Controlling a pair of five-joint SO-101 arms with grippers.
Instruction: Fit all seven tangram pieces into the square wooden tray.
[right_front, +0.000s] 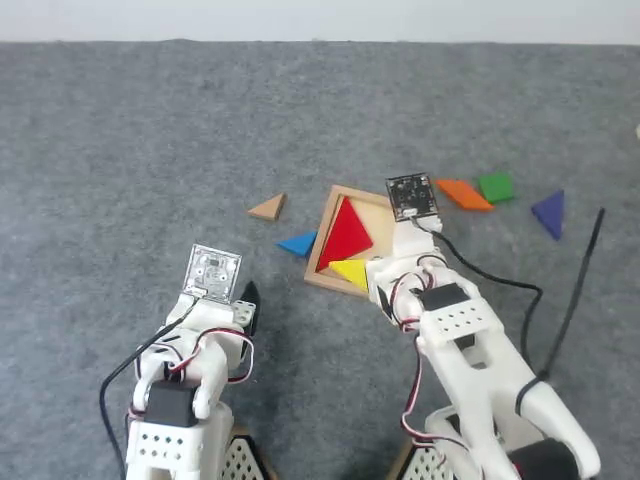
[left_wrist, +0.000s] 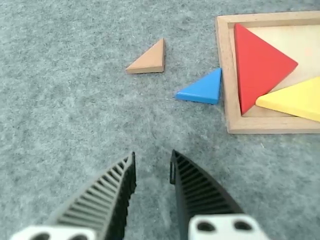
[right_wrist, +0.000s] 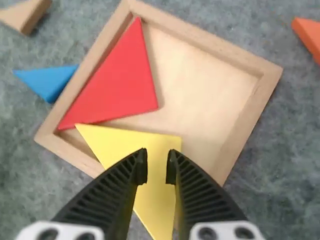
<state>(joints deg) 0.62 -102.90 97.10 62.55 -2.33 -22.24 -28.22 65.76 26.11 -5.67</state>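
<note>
Right wrist view has the yellow triangle (right_wrist: 120, 145) lying partly inside the square wooden tray (right_wrist: 248, 117), with one broad corner on the tray floor. The rest crosses the near rim toward the worktop (right_front: 150, 130), so it probably sits slightly tilted rather than flat.

It looks like a thin painted wood piece: light, stiff, not fragile, and smooth enough to skate or pivot if nudged off-centre. The best hold is likely across two opposite edges at a narrower part. The stretch riding over the rim may leave room under an edge.

The right gripper (right_wrist: 156, 165) hangs directly over that triangle. Its fingers (right_wrist: 125, 185) stand a narrow slit apart, and yellow shows through the gap. I judge them above the piece, not clamped on it, though I cannot tell whether they touch it.

The red triangle (right_wrist: 117, 85) lies flat in the tray along one wall, a shorter edge just beside the yellow corner. The blue triangle (right_wrist: 47, 80) rests against the outer rim, with the tan triangle (right_wrist: 22, 12) a little farther off.

On the tray's other side are the orange piece (right_front: 463, 193), the green piece (right_front: 495, 186) and the purple triangle (right_front: 550, 212).

The left gripper (left_wrist: 152, 160) sits well apart over bare grey felt, its fingers parted and empty.
</note>
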